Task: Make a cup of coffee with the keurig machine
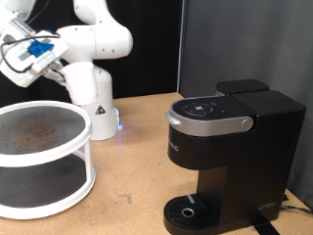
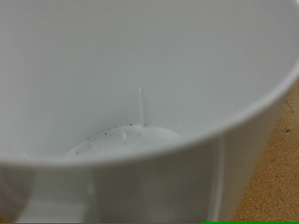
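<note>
The cup (image 2: 149,112) fills the wrist view — its white inside and rim are seen close up, so it is judged to be carried at the pincer (image 1: 22,54), high at the exterior view's top left; whether the fingers are closed cannot be told. The keurig machine (image 1: 230,147) stands well apart on the desk (image 1: 132,147), its drip tray (image 1: 188,211) bare — open room lies between, beside a white two-tier rack (image 1: 44,157).

The wrist view is almost filled by the white inside wall of the cup (image 2: 140,65). Small specks are seen on its pale bottom. A strip of brown bench (image 2: 278,168) is visible beside it.
</note>
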Controlling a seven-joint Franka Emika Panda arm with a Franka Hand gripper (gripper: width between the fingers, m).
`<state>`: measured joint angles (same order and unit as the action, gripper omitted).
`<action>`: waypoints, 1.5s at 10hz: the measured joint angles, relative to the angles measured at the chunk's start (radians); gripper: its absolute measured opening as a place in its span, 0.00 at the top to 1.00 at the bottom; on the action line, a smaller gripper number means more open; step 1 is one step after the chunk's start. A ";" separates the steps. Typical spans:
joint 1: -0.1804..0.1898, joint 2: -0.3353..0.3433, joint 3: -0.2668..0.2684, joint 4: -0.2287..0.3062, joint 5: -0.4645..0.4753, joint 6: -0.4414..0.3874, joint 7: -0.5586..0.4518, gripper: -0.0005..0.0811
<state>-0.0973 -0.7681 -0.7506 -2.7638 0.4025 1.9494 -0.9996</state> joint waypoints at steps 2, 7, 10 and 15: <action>0.034 0.004 0.067 -0.045 0.062 0.143 0.031 0.90; 0.234 0.089 0.132 -0.055 0.264 0.417 0.047 0.90; 0.281 0.121 0.132 -0.043 0.282 0.434 0.045 0.90; 0.314 0.207 0.137 -0.058 0.296 0.488 0.039 0.90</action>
<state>0.2168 -0.5615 -0.6140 -2.8216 0.6987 2.4376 -0.9601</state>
